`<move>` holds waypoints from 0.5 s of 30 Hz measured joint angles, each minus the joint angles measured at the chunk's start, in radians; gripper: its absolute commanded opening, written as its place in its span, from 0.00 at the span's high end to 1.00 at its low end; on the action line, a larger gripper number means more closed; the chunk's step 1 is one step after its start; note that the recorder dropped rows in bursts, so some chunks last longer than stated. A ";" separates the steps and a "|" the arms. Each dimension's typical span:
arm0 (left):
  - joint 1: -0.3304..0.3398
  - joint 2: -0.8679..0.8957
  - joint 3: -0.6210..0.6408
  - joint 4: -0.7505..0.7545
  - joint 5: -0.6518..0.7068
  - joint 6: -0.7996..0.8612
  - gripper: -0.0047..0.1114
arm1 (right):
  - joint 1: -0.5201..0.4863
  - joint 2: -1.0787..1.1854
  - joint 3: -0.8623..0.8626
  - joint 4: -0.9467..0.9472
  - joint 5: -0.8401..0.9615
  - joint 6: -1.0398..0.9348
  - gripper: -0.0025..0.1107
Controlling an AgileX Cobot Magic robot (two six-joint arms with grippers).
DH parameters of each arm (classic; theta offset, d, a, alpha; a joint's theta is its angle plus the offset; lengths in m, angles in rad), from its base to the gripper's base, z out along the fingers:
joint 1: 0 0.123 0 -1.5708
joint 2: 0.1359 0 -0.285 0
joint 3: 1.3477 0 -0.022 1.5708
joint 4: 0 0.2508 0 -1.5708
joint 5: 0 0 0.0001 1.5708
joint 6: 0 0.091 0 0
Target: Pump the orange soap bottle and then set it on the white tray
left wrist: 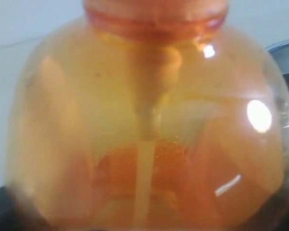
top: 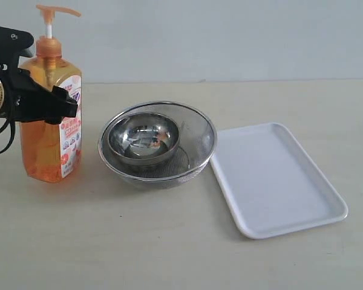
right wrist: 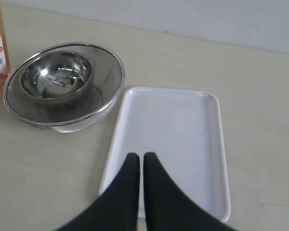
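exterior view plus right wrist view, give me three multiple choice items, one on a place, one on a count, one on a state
1. In the exterior view, where does the orange soap bottle stand?
A) right of the mesh bowl
B) left of the mesh bowl
C) inside the mesh bowl

2. How many things lie on the white tray?
A) none
B) one
C) two

3. How are the jaws of the right gripper?
A) wide open
B) shut on the bottle
C) shut, holding nothing

Answers:
1 B: it stands upright at the left, beside the bowl.
2 A: the tray's surface is bare.
3 C: the jaws meet with nothing between them.
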 measured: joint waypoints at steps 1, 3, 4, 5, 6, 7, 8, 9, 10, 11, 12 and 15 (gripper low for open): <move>0.000 0.000 0.000 0.000 -0.002 -0.001 0.92 | 0.000 -0.014 0.016 0.002 -0.016 0.002 0.98; 0.002 0.000 0.000 0.000 -0.006 -0.004 0.92 | 0.000 -0.057 0.064 0.007 -0.058 0.002 0.98; 0.002 0.000 0.000 0.002 -0.009 -0.006 0.92 | 0.000 -0.080 0.092 0.007 -0.085 0.002 0.98; 0.002 0.000 0.000 0.004 -0.009 -0.007 0.92 | 0.000 -0.104 0.115 0.007 -0.106 0.002 0.98; 0.002 0.000 0.000 0.004 -0.009 -0.009 0.92 | 0.000 -0.130 0.144 0.007 -0.137 0.002 0.98; 0.002 0.000 0.000 0.004 -0.011 -0.009 0.92 | 0.000 -0.156 0.172 0.007 -0.165 0.002 0.98; 0.002 -0.002 0.000 0.004 -0.013 -0.009 0.92 | 0.000 -0.177 0.197 0.007 -0.186 0.004 0.98; 0.002 -0.007 0.000 0.004 -0.013 -0.009 0.92 | 0.000 -0.203 0.220 0.007 -0.211 0.006 0.98; 0.002 -0.011 0.000 0.006 -0.014 -0.009 0.92 | 0.000 -0.227 0.239 0.007 -0.233 0.010 0.98; 0.002 -0.016 0.000 0.008 -0.014 -0.009 0.92 | 0.000 -0.246 0.252 0.007 -0.248 0.013 0.98; 0.002 -0.025 0.000 0.010 -0.015 -0.009 0.92 | 0.000 -0.267 0.265 0.007 -0.263 0.017 0.98; 0.002 -0.050 -0.002 0.011 -0.017 -0.009 0.92 | 0.000 -0.316 0.281 0.008 -0.282 0.039 0.98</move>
